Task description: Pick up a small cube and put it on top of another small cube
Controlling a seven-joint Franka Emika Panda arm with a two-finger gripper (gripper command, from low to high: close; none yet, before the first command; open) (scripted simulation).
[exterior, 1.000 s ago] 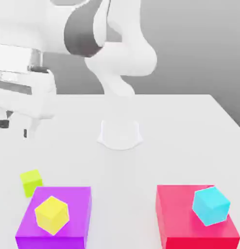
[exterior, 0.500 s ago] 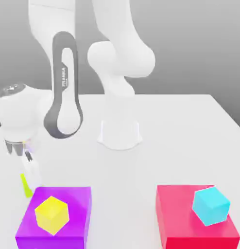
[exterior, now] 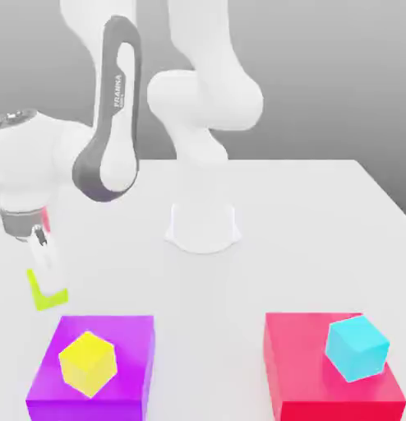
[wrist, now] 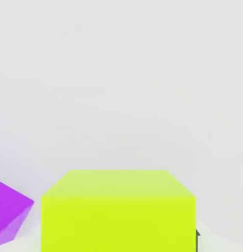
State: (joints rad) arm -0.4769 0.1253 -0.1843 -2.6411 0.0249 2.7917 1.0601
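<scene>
- Arm (exterior: 116, 115) bends down from its base (exterior: 203, 226) toward exterior view's left; white hand hangs low over table (exterior: 321, 214), pointing down.
- Gripper (exterior: 45, 265) clamped shut on small cube (exterior: 43, 289), w/ pale fingers (exterior: 48, 259) covering most of it.
- Small cube sits at ext. view's left, just behind purple block (exterior: 124, 345); hand view shows it big, lime (wrist: 118, 211).
- "FRANKA" reads along the grey arm link; smaller text illegible.
- Yellow cube (exterior: 88, 363) on purple block; cyan cube (exterior: 357, 347) on red block (exterior: 305, 370).

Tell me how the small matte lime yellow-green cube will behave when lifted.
The small matte lime yellow-green cube looks rigid, so it probably won't deform. Its flat faces suit the shut gripper; rolling seems unlikely. Being small, it's probably light.
</scene>
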